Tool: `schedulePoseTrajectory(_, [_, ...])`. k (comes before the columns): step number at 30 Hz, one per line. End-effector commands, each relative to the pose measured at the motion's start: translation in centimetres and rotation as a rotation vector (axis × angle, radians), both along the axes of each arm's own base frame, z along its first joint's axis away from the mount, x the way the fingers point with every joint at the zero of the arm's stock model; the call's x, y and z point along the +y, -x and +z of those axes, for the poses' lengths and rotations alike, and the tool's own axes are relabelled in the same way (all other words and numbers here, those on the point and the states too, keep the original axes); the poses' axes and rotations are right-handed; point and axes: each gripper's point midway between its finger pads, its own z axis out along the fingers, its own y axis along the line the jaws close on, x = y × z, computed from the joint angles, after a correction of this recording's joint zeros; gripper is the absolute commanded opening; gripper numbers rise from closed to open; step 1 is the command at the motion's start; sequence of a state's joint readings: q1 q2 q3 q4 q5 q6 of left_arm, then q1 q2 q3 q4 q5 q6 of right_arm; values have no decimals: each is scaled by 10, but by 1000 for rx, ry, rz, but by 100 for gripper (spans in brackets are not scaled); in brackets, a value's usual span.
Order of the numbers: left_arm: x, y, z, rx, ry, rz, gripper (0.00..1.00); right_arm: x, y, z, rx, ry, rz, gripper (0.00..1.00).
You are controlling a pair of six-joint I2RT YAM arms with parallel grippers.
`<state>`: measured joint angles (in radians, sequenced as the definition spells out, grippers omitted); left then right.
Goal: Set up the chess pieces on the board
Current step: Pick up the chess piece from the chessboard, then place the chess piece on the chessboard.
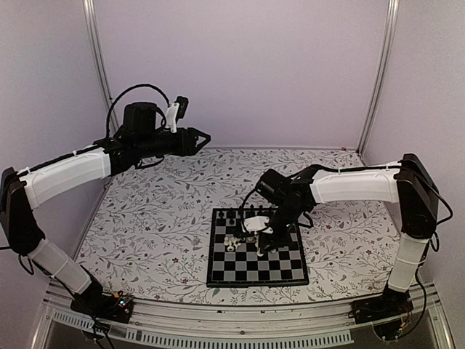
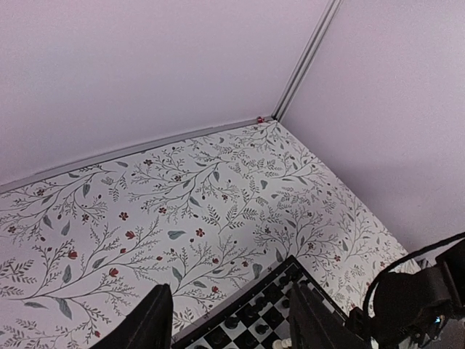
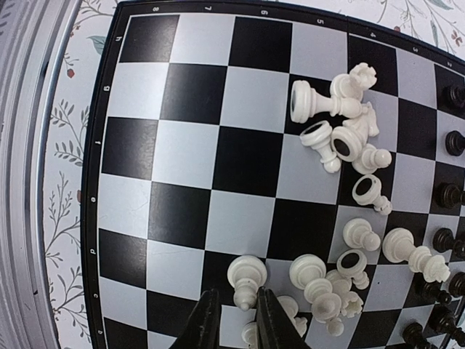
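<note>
- Left claw (image 1: 203, 138): fingers apart, empty, raised above the bench (image 1: 145, 218); the board (image 1: 218, 275) lies lower, to its right.
- Right claw (image 3: 237, 297): tips flank a cream pawn (image 3: 245, 272); grip unclear.
- Toppled cream pieces (image 3: 341, 134) beside it, black pieces (image 3: 445, 195) beyond.

The table (image 1: 160, 218), its top printed with grey leaves and small red flowers, carries the board (image 1: 280, 265) near its front edge, right of middle
</note>
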<state>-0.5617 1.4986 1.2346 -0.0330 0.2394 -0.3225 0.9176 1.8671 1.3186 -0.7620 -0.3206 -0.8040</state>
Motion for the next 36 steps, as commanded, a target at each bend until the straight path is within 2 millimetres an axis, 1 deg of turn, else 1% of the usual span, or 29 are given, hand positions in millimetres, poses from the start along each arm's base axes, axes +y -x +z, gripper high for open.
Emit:
schedulePoseTrajectory(1, [-4, 1, 1, 0, -3, -19, 56, 7, -1, -4, -9, 0, -3, 20])
schedulePoseTrajectory(3, [-4, 1, 2, 0, -2, -22, 56, 7, -2, -5, -12, 2, -4, 19])
schedulePoseTrajectory(6, [-5, 1, 2, 0, -2, -24, 56, 9, -1, -6, -9, 2, -4, 12])
schedulePoseTrajectory(9, [-5, 2, 3, 1, 1, -27, 57, 10, 0, -1, -8, 0, 0, 7])
schedulePoseTrajectory(12, [-6, 3, 4, 1, 5, -36, 56, 10, 5, 12, -4, -16, 7, 5])
schedulePoseTrajectory(16, [-7, 2, 2, 6, 1, -37, 57, 4, 12, 42, -21, -64, 14, 4])
schedulePoseTrajectory(18, [-8, 2, 1, 11, 0, -41, 57, -2, 18, 49, -23, -77, 17, 4])
schedulePoseTrajectory(20, [-9, 2, -1, 17, -1, -48, 57, -11, 23, 52, -32, -79, 15, 4])
schedulePoseTrajectory(23, [-10, 1, -4, 20, -10, -48, 57, -30, 33, 47, -45, -59, 9, 3])
schedulePoseTrajectory(27, [-9, -2, -9, 24, -27, -36, 57, -59, 48, 34, -50, -18, 10, 3])
schedulePoseTrajectory(29, [-8, -2, -10, 25, -31, -34, 57, -70, 52, 28, -57, -1, 5, 3])
schedulePoseTrajectory(34, [-8, -5, -15, 32, -41, -29, 57, -86, 55, 21, -80, 20, -20, 2])
schedulePoseTrajectory(36, [-9, -5, -17, 37, -42, -30, 57, -90, 51, 20, -86, 20, -44, 2])
